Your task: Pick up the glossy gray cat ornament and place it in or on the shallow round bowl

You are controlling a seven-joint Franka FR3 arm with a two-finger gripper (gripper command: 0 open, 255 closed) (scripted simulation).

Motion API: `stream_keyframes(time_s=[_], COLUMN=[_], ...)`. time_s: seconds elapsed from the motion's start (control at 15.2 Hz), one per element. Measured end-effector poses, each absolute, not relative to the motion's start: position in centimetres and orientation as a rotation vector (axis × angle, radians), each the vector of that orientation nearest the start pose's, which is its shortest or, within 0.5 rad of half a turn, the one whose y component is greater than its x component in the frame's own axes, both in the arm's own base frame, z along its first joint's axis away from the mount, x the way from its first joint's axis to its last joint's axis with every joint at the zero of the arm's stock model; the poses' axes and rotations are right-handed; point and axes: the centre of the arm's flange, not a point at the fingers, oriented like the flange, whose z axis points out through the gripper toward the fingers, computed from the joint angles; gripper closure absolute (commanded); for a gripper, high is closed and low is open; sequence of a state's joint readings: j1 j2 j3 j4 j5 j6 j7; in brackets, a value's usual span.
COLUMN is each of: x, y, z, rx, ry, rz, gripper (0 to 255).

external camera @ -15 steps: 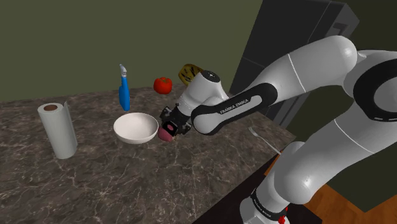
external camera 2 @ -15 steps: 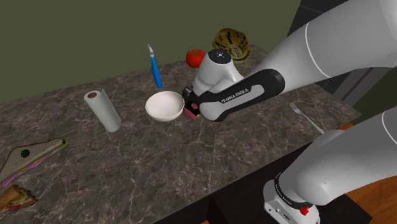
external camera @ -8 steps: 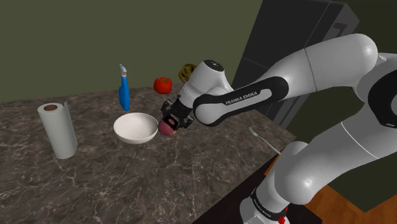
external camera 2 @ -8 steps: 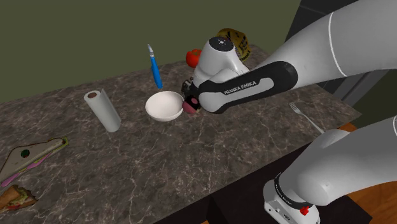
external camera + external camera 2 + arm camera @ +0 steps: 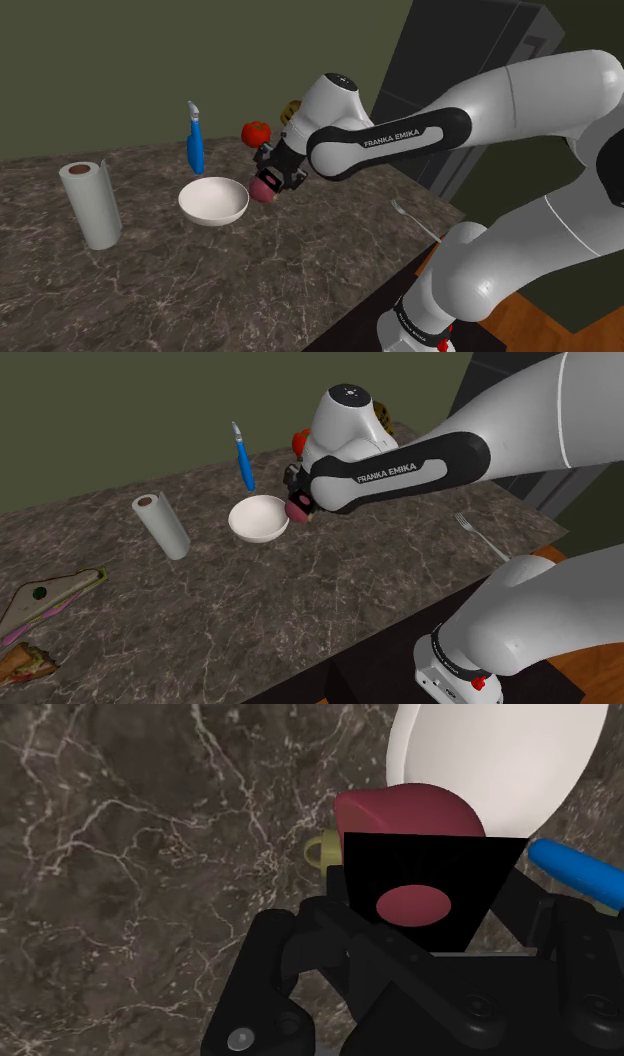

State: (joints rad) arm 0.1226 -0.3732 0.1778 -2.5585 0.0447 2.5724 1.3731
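Fingers [image 5: 272, 177] clamped on dark-pink cat ornament [image 5: 262, 191], aloft beside rim of white bowl [image 5: 215, 216]

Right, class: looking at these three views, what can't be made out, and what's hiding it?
Ornament: its shape. In the shoulder view the gripper covers most of the dark pink body. In the wrist view a black block sits across it.
Yellow patterned thing: in the shoulder view the arm hides nearly all of it.
Sandwich: in the second exterior view it is cut off by the lower left edge.

Dim, even light, soft highlights on the white arm [image 5: 520, 100]
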Motion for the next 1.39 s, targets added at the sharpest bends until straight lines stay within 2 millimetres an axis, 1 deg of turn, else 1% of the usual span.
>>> stream_keyframes(time_s=[0.33, 0.53, 0.59, 0.92, 0.99, 1.25, 1.32, 1.39], x=[42.5, 42.6, 43.0, 46.8, 47.9, 51.2, 52.1, 52.5], y=[13.0, 13.3, 13.6, 17.9, 18.6, 22.5, 23.1, 23.6], z=[46.1, 47.6, 48.1, 50.1, 50.4, 51.5, 51.8, 51.7], rx=[-2.428, -2.428, -2.429, -2.430, -2.430, -2.430, -2.430, -2.430], ry=[1.498, 1.498, 1.498, 1.497, 1.497, 1.496, 1.496, 1.497], rz=[-0.407, -0.407, -0.407, -0.408, -0.408, -0.408, -0.407, -0.407], gripper=[255, 255, 255, 255, 255, 255, 255, 255])
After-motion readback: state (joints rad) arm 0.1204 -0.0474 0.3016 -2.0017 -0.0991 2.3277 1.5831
